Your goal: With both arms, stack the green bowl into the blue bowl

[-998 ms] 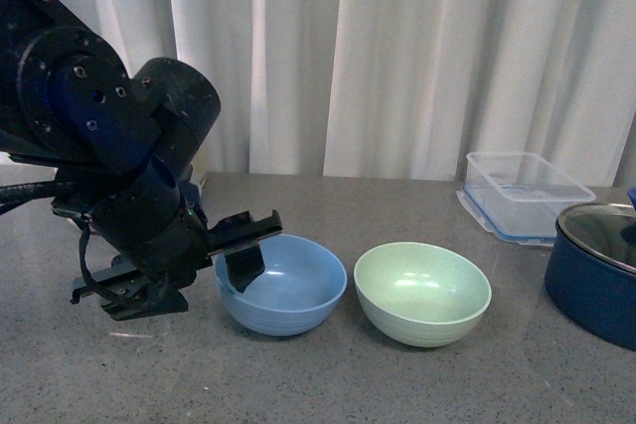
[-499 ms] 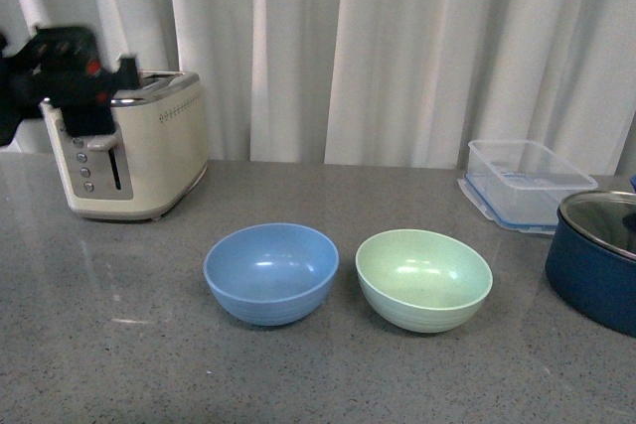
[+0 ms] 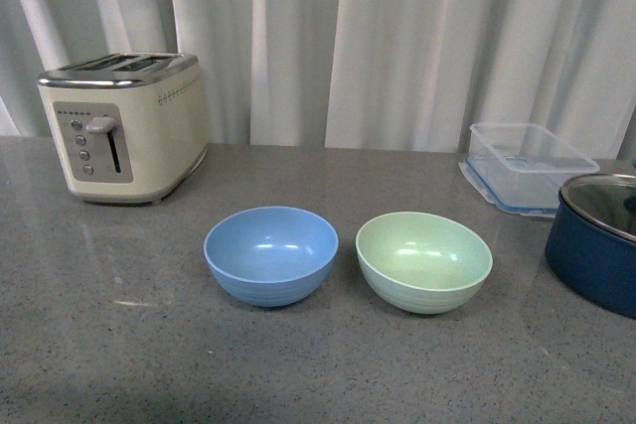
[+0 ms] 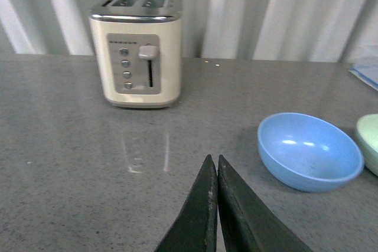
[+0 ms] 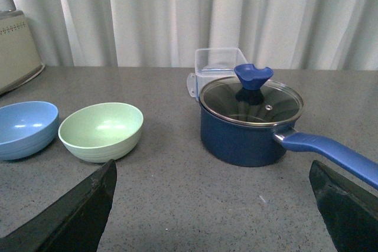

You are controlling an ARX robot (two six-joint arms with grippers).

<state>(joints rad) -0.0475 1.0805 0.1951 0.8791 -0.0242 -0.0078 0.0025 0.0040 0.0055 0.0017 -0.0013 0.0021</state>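
Resting upright on the counter (image 3: 318, 374), unstacked, green bowl (image 3: 424, 261) just beside blue bowl (image 3: 270, 254) at its 3 o'clock; left hand (image 4: 214, 163) pressed together and empty, right hand (image 5: 211, 172) spread wide, likely readied for the green bowl's rim.

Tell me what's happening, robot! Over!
Left gripper shut, empty. Right gripper open, empty. Green bowl upright beside blue bowl, not stacked. Nothing between the bowls. Over.
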